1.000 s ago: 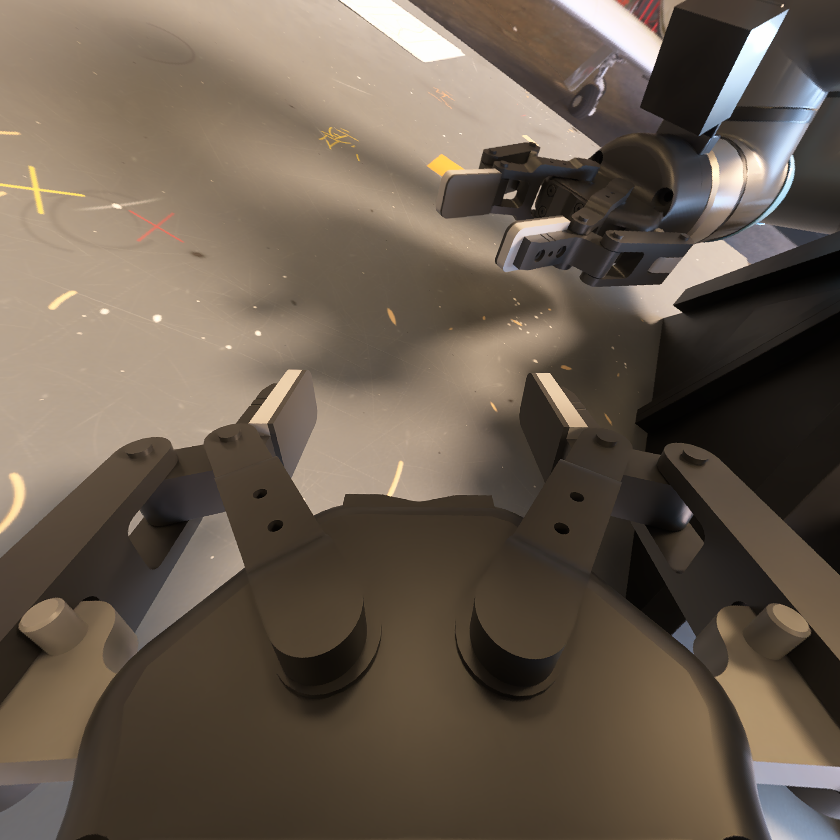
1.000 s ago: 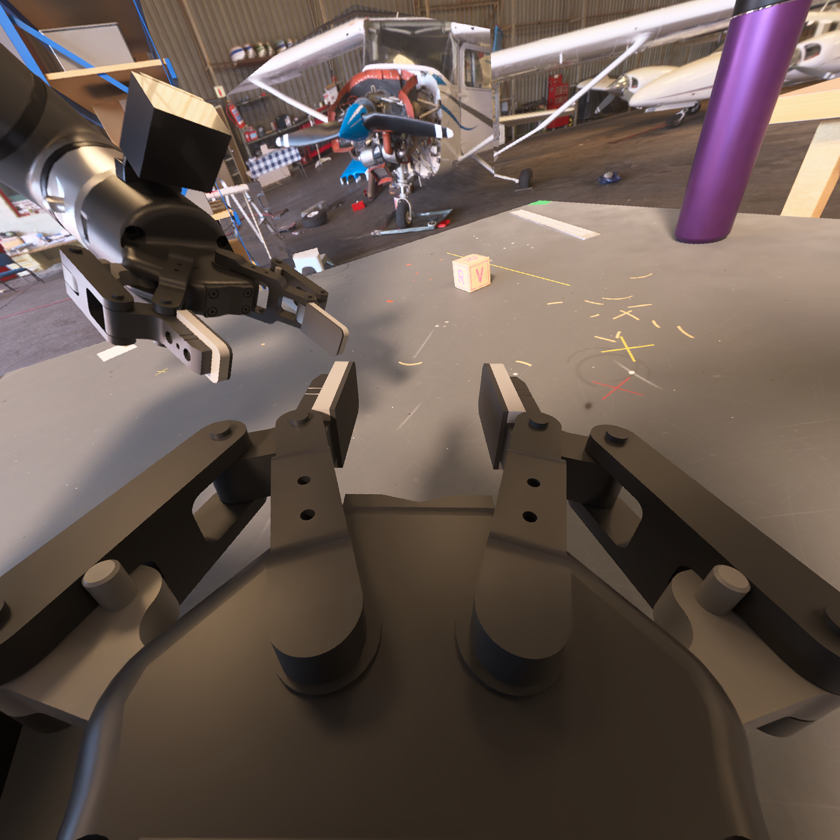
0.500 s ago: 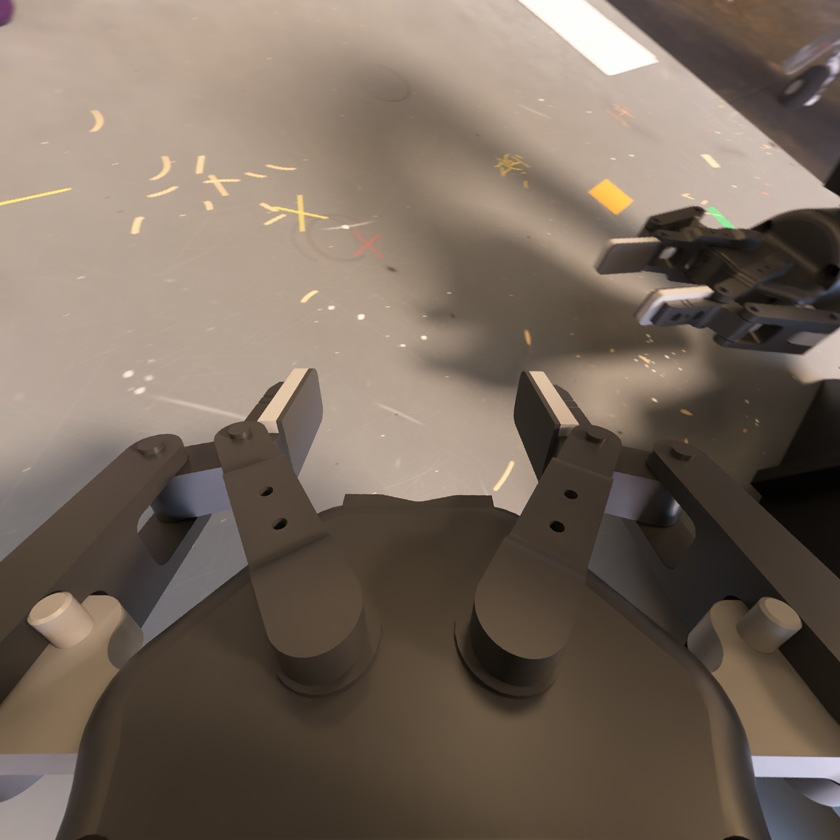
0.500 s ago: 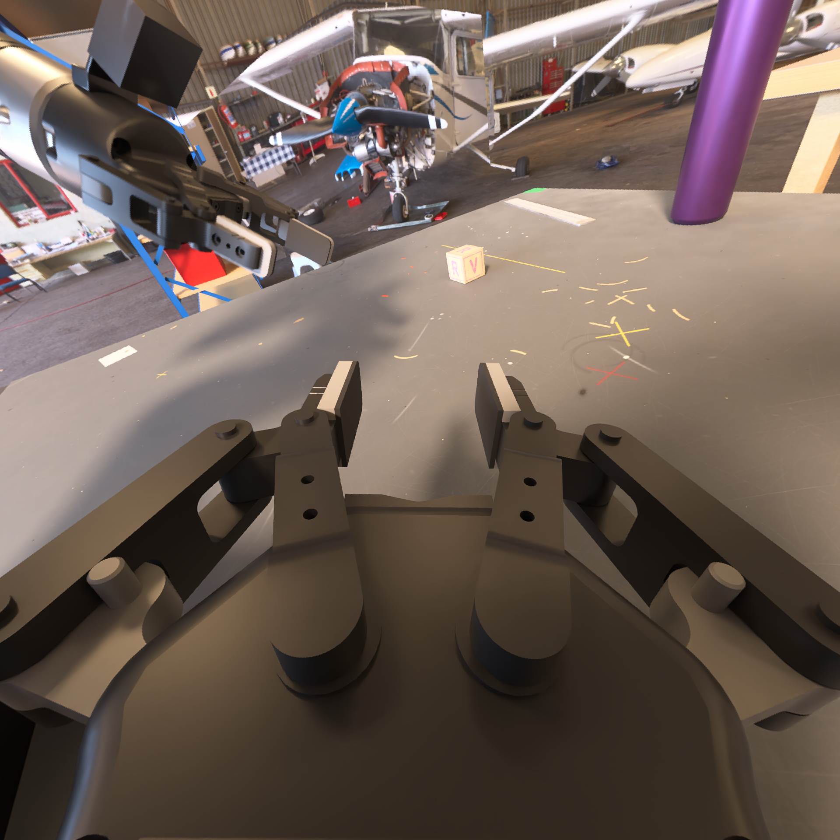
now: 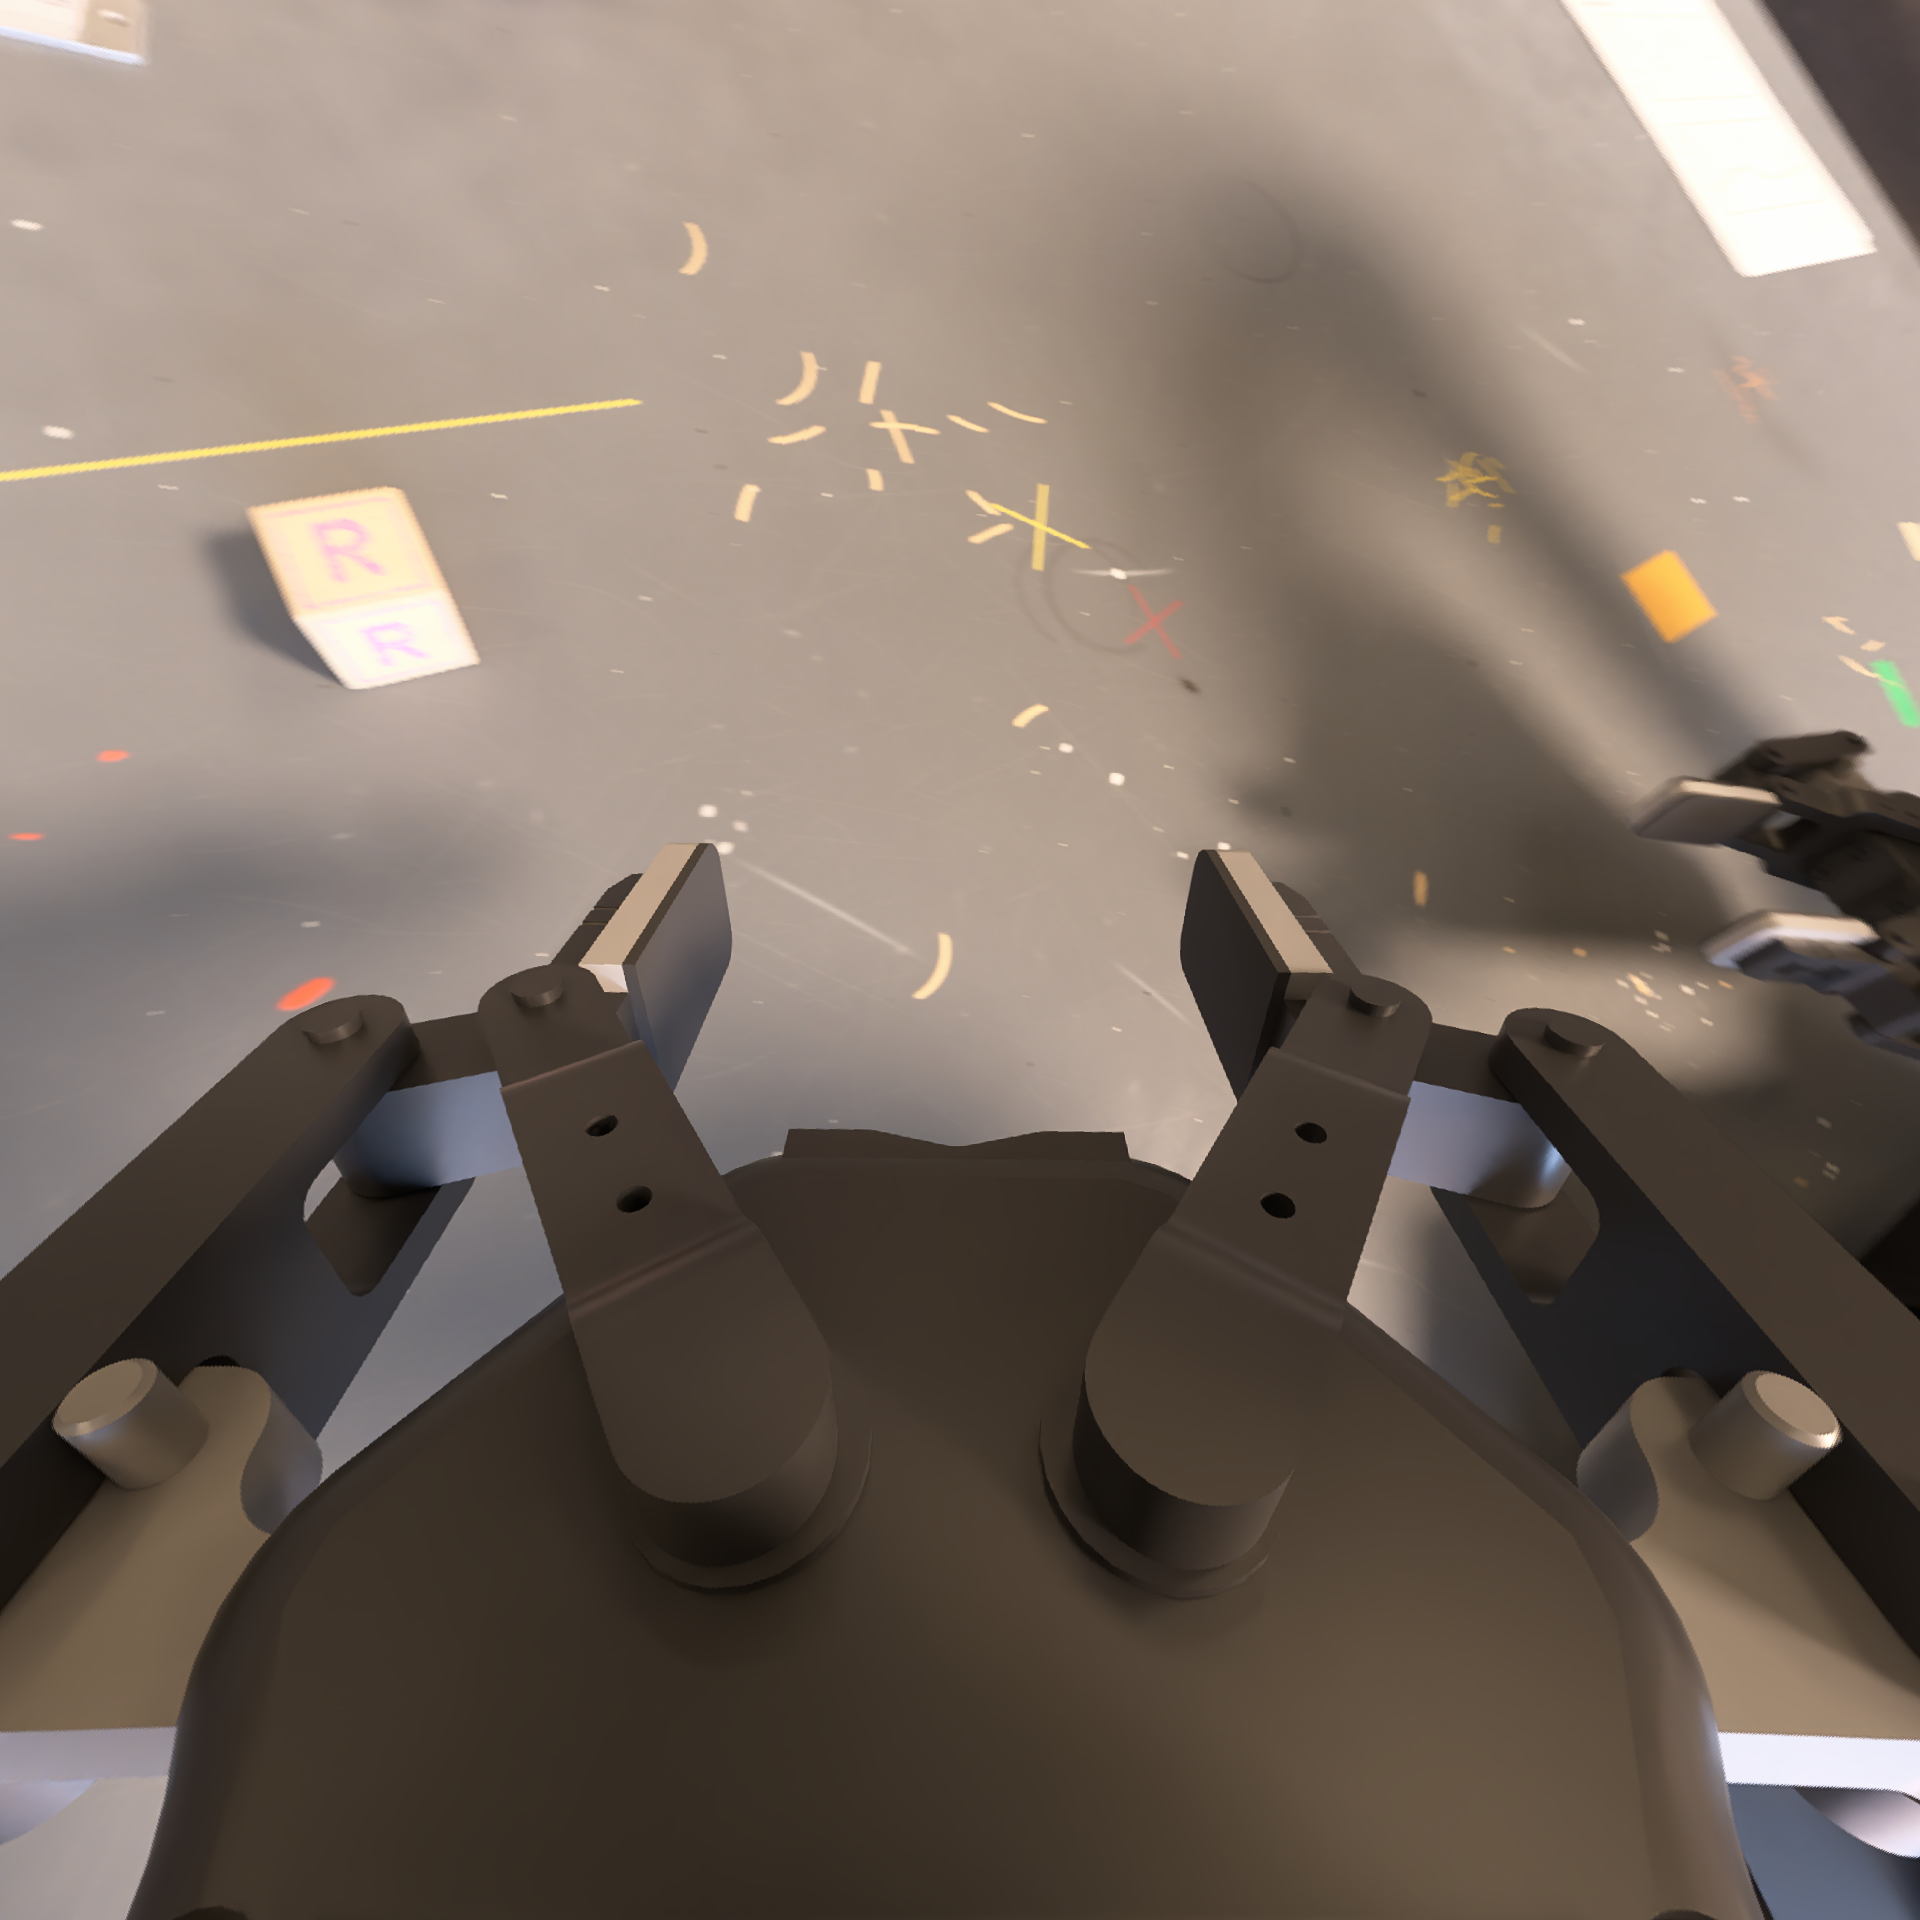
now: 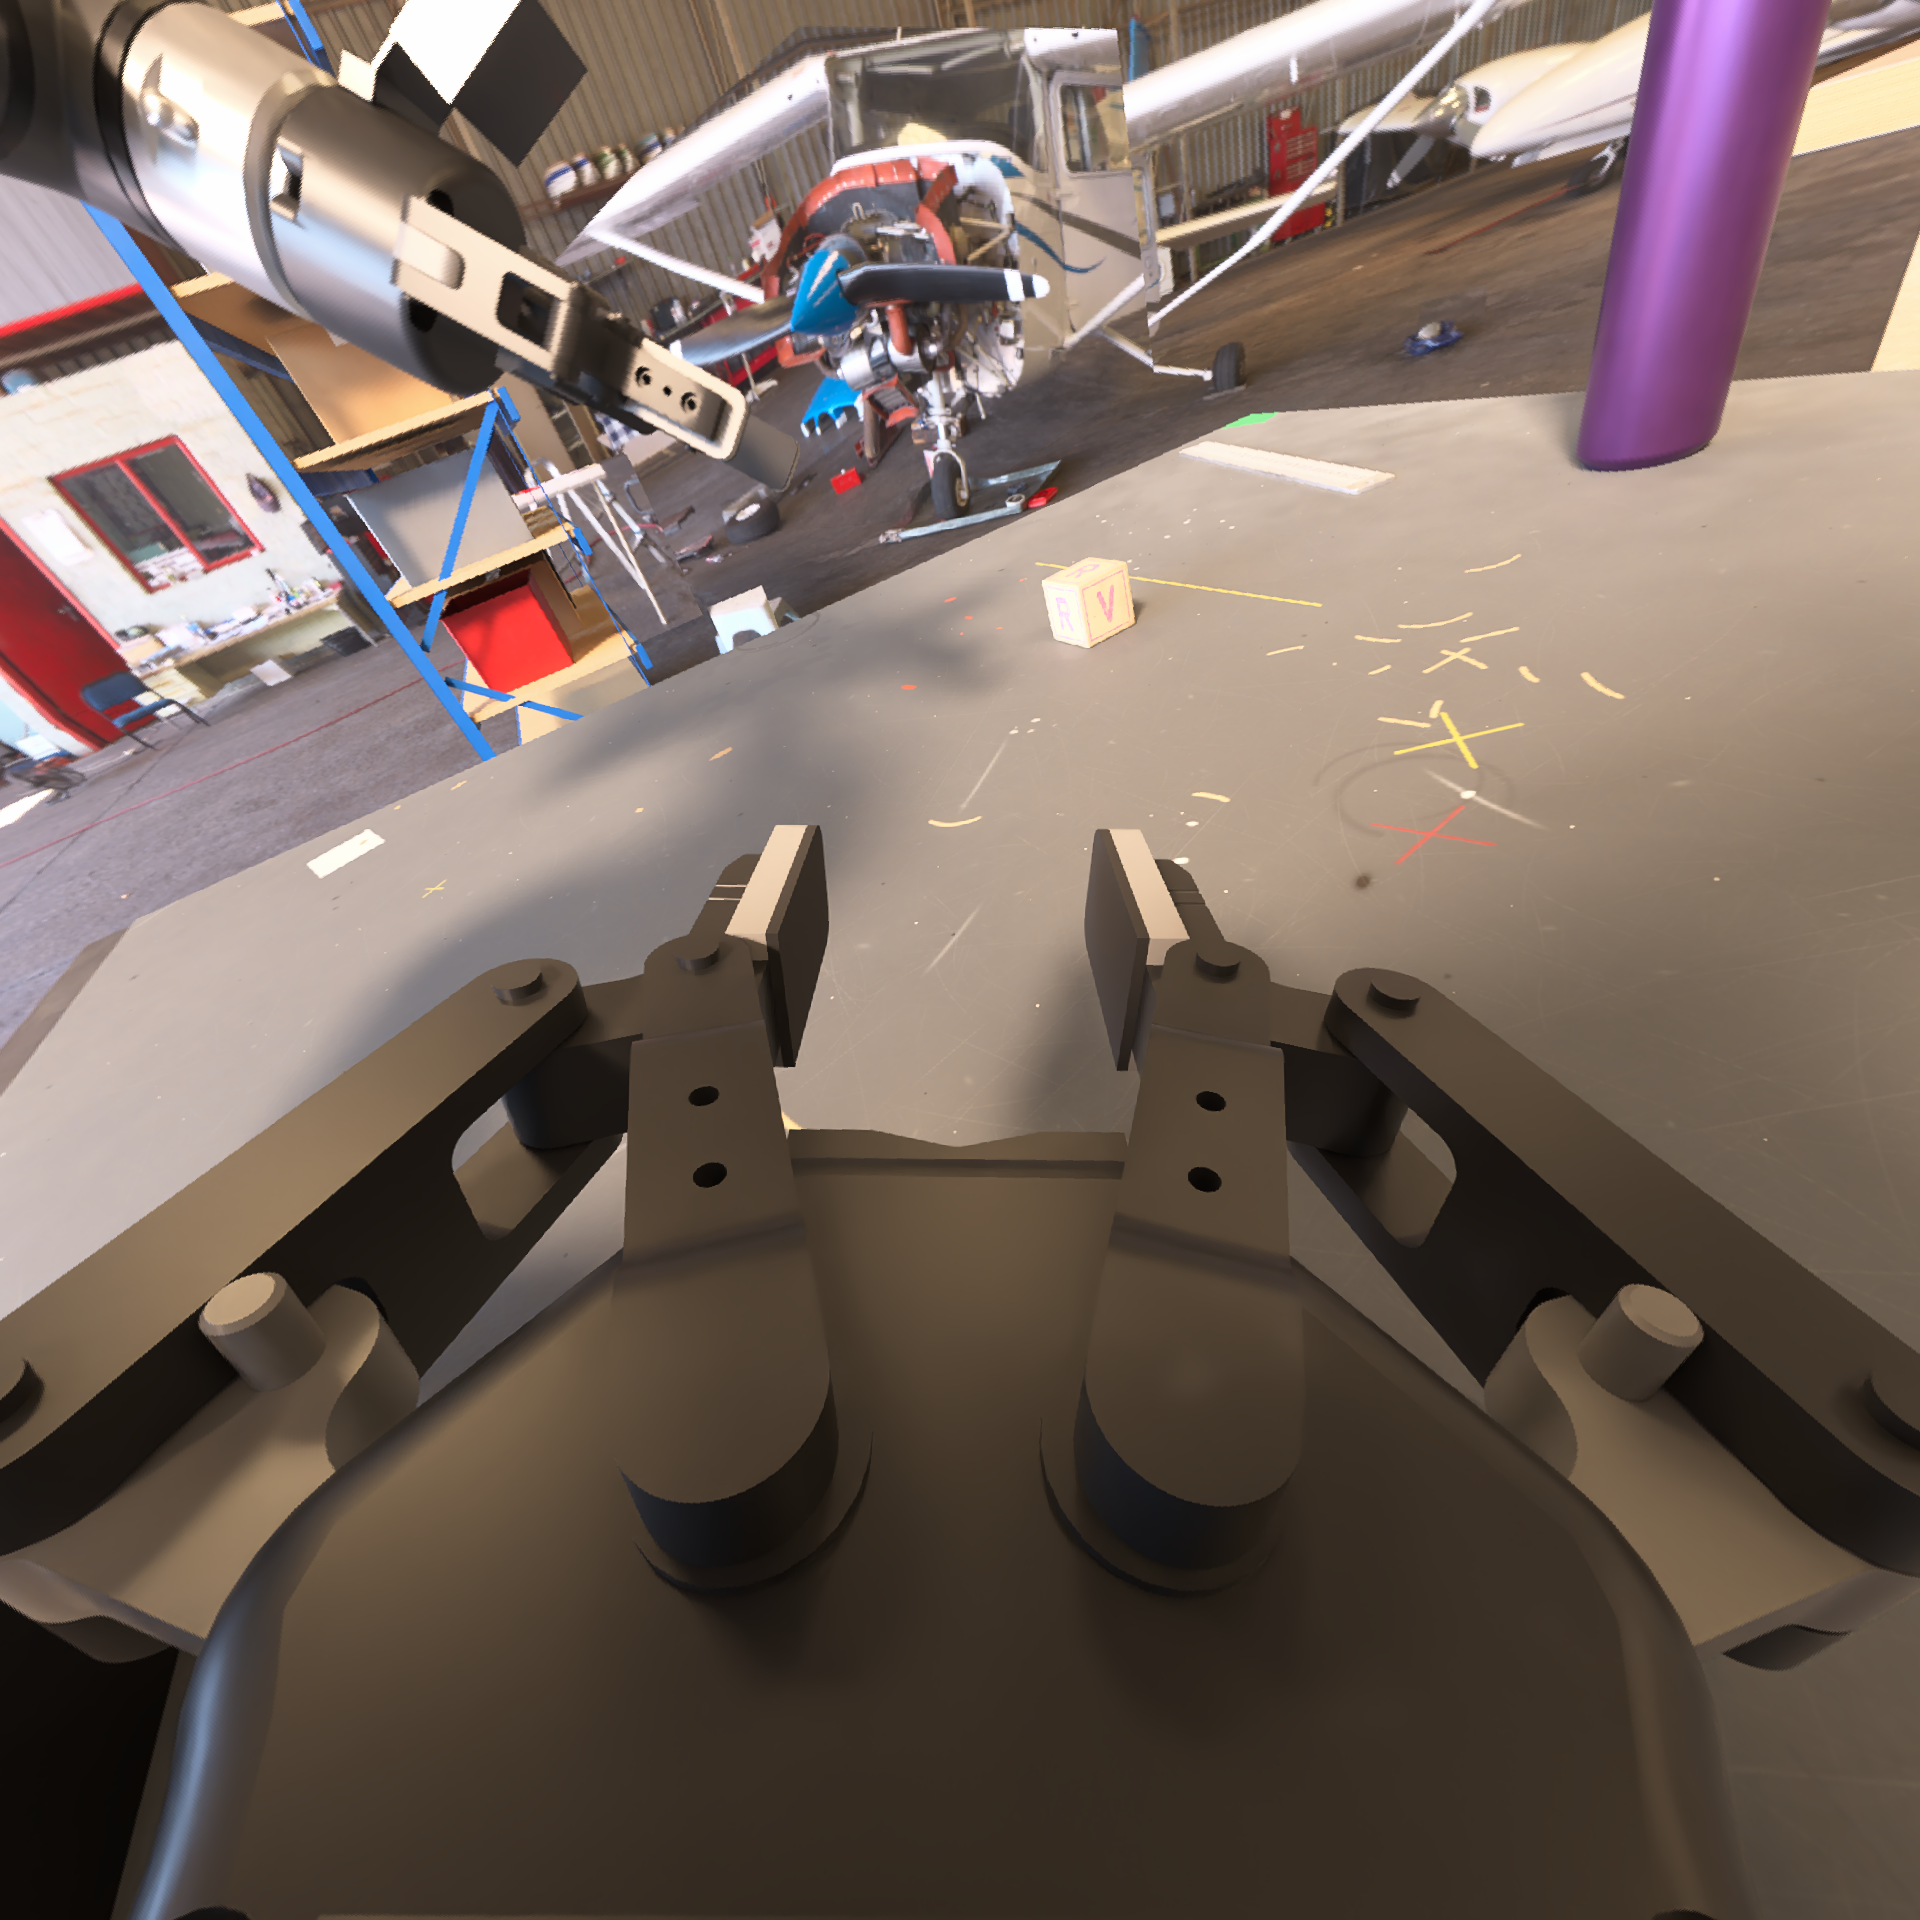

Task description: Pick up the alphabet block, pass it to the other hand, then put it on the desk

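The alphabet block is a pale wooden cube with pink and purple letters. It rests on the grey desk, far left in the left wrist view and far ahead in the right wrist view. My left gripper is open and empty, high above the desk, with the block ahead and to its left. My right gripper is open and empty, low over the near part of the desk. The left gripper also shows at the upper left of the right wrist view. The right gripper shows at the right edge of the left wrist view.
A purple cylinder stands on the desk at the far right. A white strip lies near the desk's far edge. Yellow, red and orange marks dot the surface. Beyond the desk edge are a small aeroplane and blue shelving.
My left gripper has swung left and away from the right gripper, bringing the block into its view. The right gripper has barely moved. Both stay open.
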Available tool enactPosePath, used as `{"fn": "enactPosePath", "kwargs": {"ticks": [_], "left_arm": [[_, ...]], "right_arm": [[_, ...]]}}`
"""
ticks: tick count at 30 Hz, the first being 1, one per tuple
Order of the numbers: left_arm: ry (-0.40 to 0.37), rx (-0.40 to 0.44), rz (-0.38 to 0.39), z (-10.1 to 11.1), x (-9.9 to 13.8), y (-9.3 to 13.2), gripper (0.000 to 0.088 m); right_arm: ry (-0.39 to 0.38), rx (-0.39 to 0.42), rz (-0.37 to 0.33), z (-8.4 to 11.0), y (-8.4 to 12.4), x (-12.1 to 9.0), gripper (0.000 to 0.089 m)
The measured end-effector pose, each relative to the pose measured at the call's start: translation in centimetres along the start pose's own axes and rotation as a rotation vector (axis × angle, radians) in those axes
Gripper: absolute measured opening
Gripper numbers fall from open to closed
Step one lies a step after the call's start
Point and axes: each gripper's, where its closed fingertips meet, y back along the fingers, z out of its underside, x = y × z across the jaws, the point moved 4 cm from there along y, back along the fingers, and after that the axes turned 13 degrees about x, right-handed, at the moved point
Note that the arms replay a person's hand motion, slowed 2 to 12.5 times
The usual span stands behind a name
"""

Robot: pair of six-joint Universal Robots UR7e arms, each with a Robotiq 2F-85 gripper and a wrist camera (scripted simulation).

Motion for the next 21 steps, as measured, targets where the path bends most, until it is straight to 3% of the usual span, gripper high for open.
{"fn": "enactPosePath", "kwargs": {"ticks": [10,21], "left_arm": [[-0.039,-0.044,-0.245,-3.5,-5.9,-1.5,0.0764],[0.034,-0.166,-0.341,-4.9,-10.5,-5.4,0.0768]], "right_arm": [[-0.005,-0.013,-0.005,0.1,0.1,0.1,0.0454],[0.008,-0.031,-0.007,0.2,0.2,0.0,0.0453]]}}
